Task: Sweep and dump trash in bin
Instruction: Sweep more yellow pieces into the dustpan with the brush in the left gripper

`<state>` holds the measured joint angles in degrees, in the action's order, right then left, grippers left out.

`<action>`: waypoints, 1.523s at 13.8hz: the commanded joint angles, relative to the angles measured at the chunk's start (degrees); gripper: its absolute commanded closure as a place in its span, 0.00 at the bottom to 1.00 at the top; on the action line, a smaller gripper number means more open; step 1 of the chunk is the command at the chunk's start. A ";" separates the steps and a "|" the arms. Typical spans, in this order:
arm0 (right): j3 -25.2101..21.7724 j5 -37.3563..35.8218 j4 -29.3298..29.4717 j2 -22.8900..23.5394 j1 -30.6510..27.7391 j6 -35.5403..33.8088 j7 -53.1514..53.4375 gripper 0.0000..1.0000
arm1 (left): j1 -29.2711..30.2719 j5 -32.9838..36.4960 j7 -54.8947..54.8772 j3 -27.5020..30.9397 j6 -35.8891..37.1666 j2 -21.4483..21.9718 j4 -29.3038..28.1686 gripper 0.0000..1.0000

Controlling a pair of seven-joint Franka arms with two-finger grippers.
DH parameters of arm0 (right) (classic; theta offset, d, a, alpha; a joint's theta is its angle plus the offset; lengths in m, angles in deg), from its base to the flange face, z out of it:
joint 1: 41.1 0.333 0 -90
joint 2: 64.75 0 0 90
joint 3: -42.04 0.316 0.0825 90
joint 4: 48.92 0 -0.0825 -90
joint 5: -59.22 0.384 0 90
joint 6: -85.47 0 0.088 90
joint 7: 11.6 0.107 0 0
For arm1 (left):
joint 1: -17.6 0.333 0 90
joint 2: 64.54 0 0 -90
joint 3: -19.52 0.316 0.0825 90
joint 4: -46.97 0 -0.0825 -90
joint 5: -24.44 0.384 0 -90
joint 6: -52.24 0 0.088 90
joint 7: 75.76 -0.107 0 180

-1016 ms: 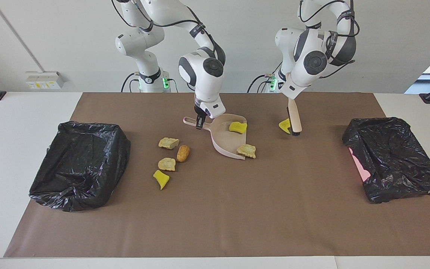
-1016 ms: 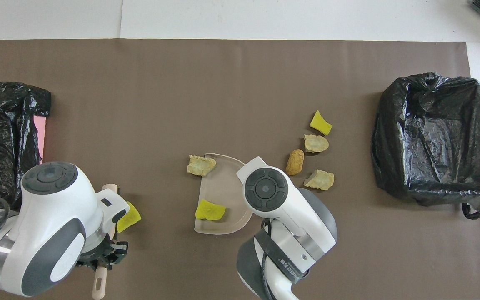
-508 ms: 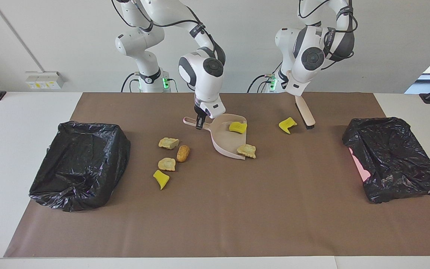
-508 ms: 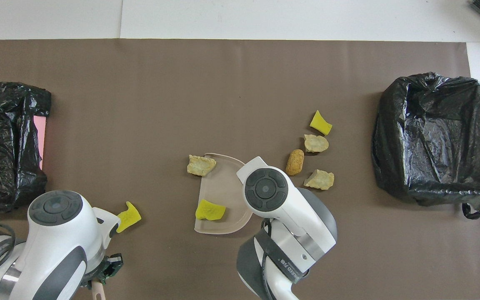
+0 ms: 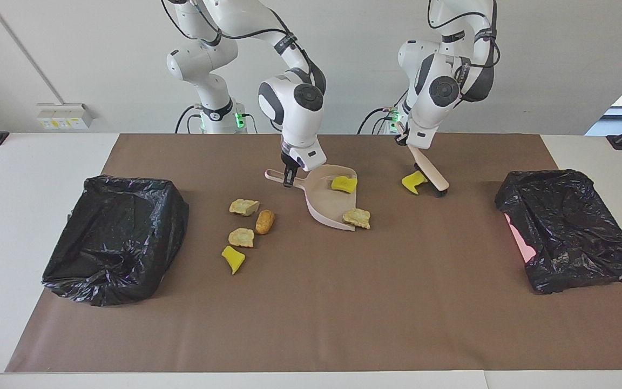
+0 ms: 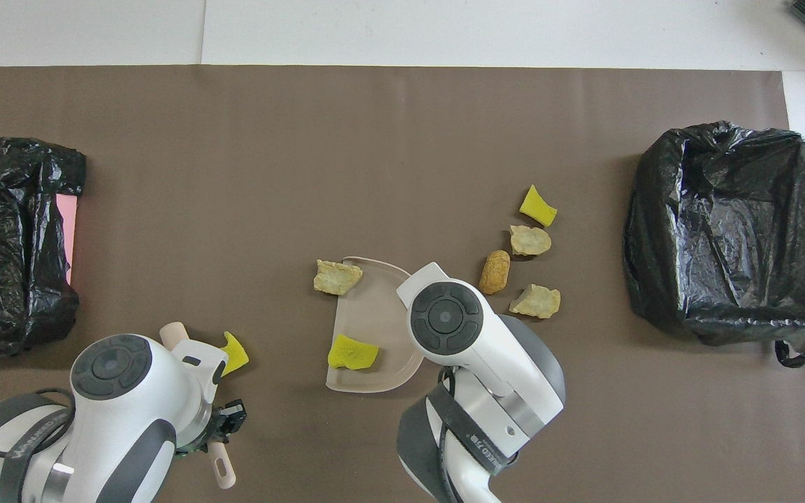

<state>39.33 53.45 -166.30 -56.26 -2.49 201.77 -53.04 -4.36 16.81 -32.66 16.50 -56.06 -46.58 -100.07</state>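
Trash: one yellow scrap [image 5: 413,182] lies just beside the brush [image 5: 428,172] clamped in the left gripper [image 5: 404,141]; right gripper [image 5: 289,178], closed, grips the dustpan [image 5: 324,208] handle.

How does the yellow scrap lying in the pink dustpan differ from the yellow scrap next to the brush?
The bright yellow spongy scrap in the pan rests inside the pale pink plastic dustpan; the yellow scrap by the brush lies on the brown paper. The first sits apart from the brush, the second right beside the wooden hand brush. The first looks flat, the second curled upward. Both are small and bright yellow.
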 commanded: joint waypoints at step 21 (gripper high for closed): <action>0.26 -1.26 -0.56 -0.14 -0.65 1.56 -0.49 1.00 | -16.81 -4.76 -24.56 0.90 -3.97 -14.27 18.70 1.00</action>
<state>39.33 53.45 -166.30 -56.24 -2.50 201.78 -53.04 -22.53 12.84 -55.59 16.37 -66.69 -60.36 -85.57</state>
